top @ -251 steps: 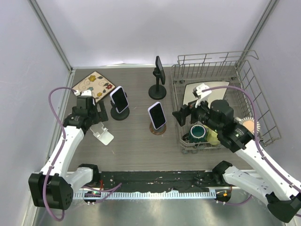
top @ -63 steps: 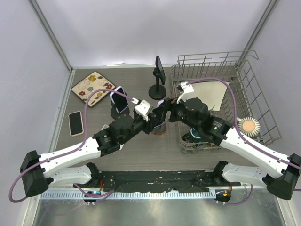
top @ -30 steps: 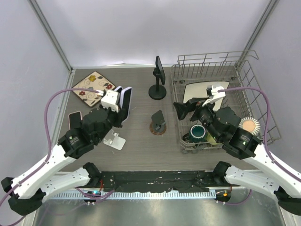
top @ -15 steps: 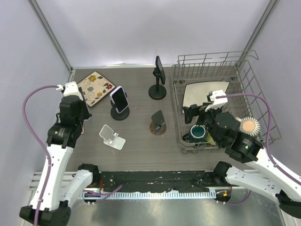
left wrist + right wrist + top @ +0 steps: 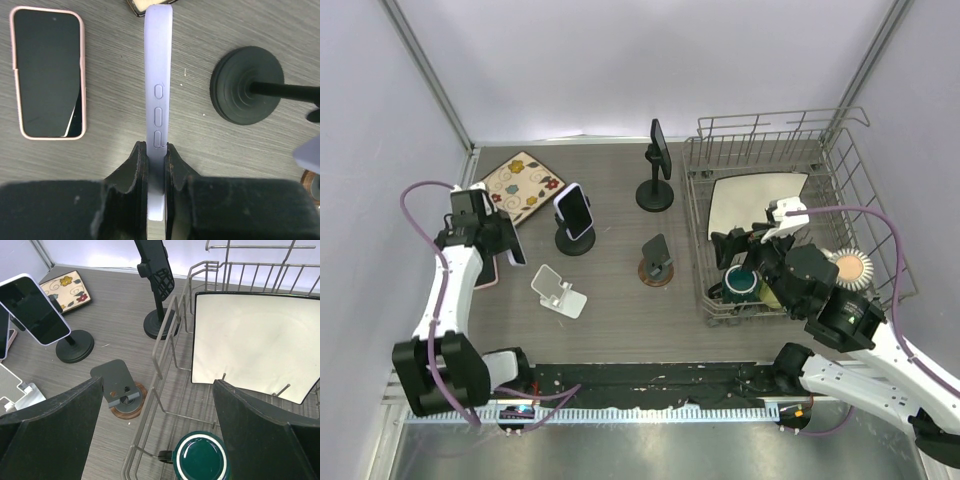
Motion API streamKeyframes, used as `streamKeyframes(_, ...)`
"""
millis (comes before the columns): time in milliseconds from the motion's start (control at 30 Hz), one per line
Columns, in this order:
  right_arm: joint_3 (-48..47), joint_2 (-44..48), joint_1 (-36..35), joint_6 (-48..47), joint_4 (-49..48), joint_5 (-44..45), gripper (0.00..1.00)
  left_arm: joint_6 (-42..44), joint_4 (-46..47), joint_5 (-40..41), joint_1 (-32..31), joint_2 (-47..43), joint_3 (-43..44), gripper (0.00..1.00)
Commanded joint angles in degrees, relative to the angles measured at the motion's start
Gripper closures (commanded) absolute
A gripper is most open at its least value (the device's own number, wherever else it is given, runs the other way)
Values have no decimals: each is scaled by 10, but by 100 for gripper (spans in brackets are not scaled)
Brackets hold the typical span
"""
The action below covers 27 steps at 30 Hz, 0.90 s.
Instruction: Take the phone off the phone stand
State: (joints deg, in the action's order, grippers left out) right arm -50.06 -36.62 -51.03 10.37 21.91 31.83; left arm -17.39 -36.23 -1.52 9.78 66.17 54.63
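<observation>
A grey wood-grain surface (image 5: 620, 310) is being shown, boxed in by pale walls with metal posts at the corners. Three phones are being counted for certain: a lavender phone (image 5: 158, 75), a pink phone (image 5: 48, 72) lying flat, screen up, and a third phone (image 5: 574, 210) propped on a black round-based stand (image 5: 574, 243). Four stands are being counted: that one, a tall black stand (image 5: 656, 192) whose load cannot be told, a white folding stand (image 5: 558, 291), and the wood-based phone stand (image 5: 657, 260), empty at mid-surface.

The lavender phone is being pinched edge-on by the left hand (image 5: 156, 148), fingers narrowed against its two faces, just beside the pink phone near the left wall and well apart from the empty phone stand.

The right hand (image 5: 157, 387) is being held wide, gripping nothing, over the wire rack (image 5: 775, 122), where one white plate (image 5: 255, 335) and one green mug (image 5: 201, 459) are being kept.
</observation>
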Motion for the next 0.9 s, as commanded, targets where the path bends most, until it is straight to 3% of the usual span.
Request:
streamKeyframes(0,1,9,-1,1,-20,-12,5,3,64,-26,2,67,9,99)
streamKeyframes(367,1,11,-1,-3,-19,-2,5,12,55,-32,15,142,5,89)
streamKeyframes(467,2,14,-1,-3,-18,2,5,8,40,-66,15,145,0,88)
streamKeyframes(700,4,16,-1,-3,-18,8,5,9,25,-63,15,142,-10,88)
streamKeyframes(867,5,16,-1,-2,-17,9,5,10,14,-52,15,150,-9,81)
